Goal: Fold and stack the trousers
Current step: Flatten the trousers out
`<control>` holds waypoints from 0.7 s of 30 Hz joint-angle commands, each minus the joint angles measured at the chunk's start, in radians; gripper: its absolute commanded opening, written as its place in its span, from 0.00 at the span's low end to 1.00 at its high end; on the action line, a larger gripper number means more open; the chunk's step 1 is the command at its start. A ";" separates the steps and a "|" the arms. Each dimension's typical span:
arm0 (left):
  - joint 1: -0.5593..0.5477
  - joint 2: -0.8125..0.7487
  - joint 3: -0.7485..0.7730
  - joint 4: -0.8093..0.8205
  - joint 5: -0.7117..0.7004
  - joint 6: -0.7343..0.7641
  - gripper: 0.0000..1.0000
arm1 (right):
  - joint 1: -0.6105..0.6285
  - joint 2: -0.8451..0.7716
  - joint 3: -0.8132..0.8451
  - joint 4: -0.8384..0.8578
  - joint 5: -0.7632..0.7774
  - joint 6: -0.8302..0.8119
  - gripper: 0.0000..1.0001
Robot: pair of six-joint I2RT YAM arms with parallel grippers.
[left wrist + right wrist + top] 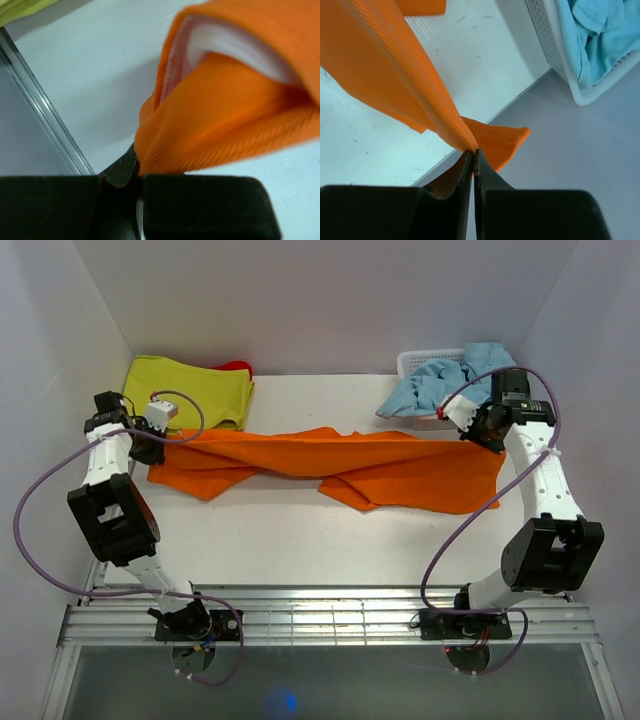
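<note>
The bright orange trousers (330,468) stretch across the white table from left to right, sagging in the middle. My left gripper (152,445) is shut on their left end, seen close up in the left wrist view (136,172) with the orange cloth (225,130) bunched just past the jaws. My right gripper (490,435) is shut on their right end near the table's right edge; in the right wrist view (475,156) a twisted strip of the orange fabric (420,95) runs from the closed tips. No button shows.
A yellow-green cloth (190,390) lies at the back left, with something red behind it. A white basket (425,365) holding a light blue garment (445,380) stands at the back right, also in the right wrist view (590,40). A metal rail (45,110) edges the table.
</note>
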 commanded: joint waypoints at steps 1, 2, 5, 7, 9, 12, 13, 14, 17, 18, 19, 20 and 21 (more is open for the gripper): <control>0.037 -0.084 -0.009 -0.021 0.072 -0.003 0.00 | -0.062 -0.091 -0.057 -0.004 0.112 -0.243 0.08; 0.039 -0.139 -0.041 0.020 0.079 0.027 0.00 | -0.070 -0.125 -0.093 0.000 0.089 -0.270 0.08; 0.041 -0.246 -0.189 0.040 0.083 0.163 0.00 | -0.084 -0.303 -0.314 0.006 0.065 -0.395 0.08; 0.045 -0.305 -0.293 0.045 0.082 0.226 0.00 | -0.088 -0.457 -0.520 0.031 0.061 -0.505 0.08; 0.059 -0.405 -0.353 0.034 0.129 0.318 0.00 | -0.104 -0.550 -0.646 0.074 0.060 -0.573 0.08; 0.067 -0.543 -0.480 0.005 0.154 0.444 0.00 | -0.131 -0.678 -0.837 0.080 0.061 -0.664 0.08; 0.067 -0.571 -0.544 0.005 0.152 0.460 0.00 | -0.139 -0.714 -0.874 0.085 0.063 -0.681 0.08; 0.067 -0.591 -0.572 -0.010 0.145 0.481 0.00 | -0.145 -0.727 -0.904 0.088 0.064 -0.693 0.08; 0.067 -0.621 -0.654 -0.017 0.097 0.537 0.00 | -0.150 -0.719 -0.981 0.129 0.071 -0.699 0.08; 0.067 -0.615 -0.663 -0.009 0.080 0.534 0.00 | -0.150 -0.707 -0.981 0.149 0.072 -0.699 0.08; 0.067 -0.606 -0.668 0.002 0.068 0.520 0.00 | -0.151 -0.672 -0.978 0.172 0.074 -0.693 0.08; 0.067 -0.577 -0.659 0.015 0.048 0.515 0.00 | -0.154 -0.650 -0.971 0.171 0.071 -0.689 0.08; 0.067 -0.561 -0.648 0.010 0.046 0.515 0.00 | -0.157 -0.609 -0.945 0.171 0.066 -0.676 0.08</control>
